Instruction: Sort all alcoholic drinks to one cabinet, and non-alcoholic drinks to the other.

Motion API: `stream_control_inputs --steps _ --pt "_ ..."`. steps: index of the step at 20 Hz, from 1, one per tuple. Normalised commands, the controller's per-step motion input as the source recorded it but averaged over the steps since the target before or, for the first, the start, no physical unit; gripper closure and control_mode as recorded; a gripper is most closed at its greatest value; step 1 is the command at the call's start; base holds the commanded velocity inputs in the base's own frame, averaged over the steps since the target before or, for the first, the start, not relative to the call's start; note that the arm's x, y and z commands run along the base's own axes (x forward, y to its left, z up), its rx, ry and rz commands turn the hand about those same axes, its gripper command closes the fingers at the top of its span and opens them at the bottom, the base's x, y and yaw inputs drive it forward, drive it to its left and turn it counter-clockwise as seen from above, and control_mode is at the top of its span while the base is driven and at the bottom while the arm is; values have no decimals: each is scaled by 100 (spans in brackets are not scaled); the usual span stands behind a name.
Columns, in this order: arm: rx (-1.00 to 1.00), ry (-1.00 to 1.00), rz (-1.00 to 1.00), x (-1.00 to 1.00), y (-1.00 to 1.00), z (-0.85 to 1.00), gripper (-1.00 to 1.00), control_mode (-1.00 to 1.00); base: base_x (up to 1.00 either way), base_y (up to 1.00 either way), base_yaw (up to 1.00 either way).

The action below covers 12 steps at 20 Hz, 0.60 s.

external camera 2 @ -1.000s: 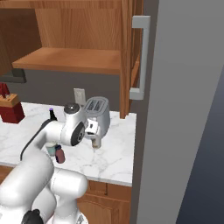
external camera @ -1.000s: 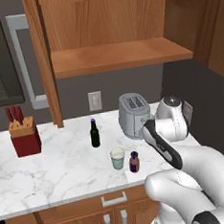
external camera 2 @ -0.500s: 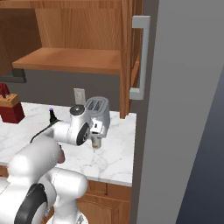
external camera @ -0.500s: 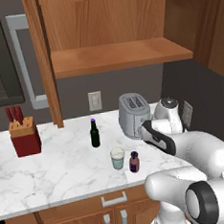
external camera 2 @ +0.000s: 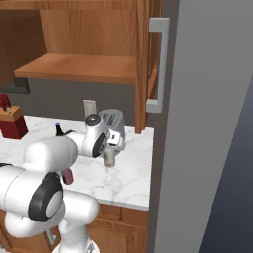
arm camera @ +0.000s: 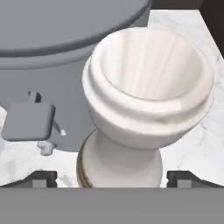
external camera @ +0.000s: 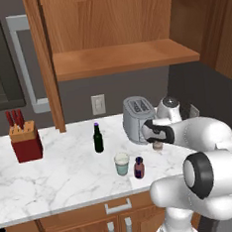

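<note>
Pale, whitish glass with a brownish lower body: that is the slim bottle (arm camera: 144,100) rising between the two dark finger tips in the hand view, its open mouth facing the camera and its neck centred in the gap. The step in hand looks like the approach for picking up this alcoholic drink, with the gripper (external camera 2: 112,146) lowered over the bottle where it stands on the marble counter (external camera: 58,177) just beside the grey toaster (external camera: 137,117). The jaws stand wide apart, as far as they go, and hold nothing; the finger tips sit well clear of the bottle on both sides, so I see no contact yet. Beyond the jaws, on the far side of the bottle, lie the toaster's body and its lever. The next move, as I judge it, calls for closing on the neck or upper body squarely, without nudging the bottle into the toaster, then lifting it straight up before carrying it toward the open cabinet shelf (external camera: 118,58) above. The green bottle (external camera: 98,138), the teal cup (external camera: 121,164) and the short purple bottle (external camera: 138,168) stand well apart from the jaws.
</note>
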Motion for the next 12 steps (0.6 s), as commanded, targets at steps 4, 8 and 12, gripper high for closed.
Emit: stream_control_inputs --steps 4,8,12 --pt "0 0 0 22 -7 -21 -100 -100 0 0 0" --pt "0 -2 0 2 -3 -27 -100 -100 0 0 0" --pt "0 -2 0 0 0 -8 100 -100 0 0 0"
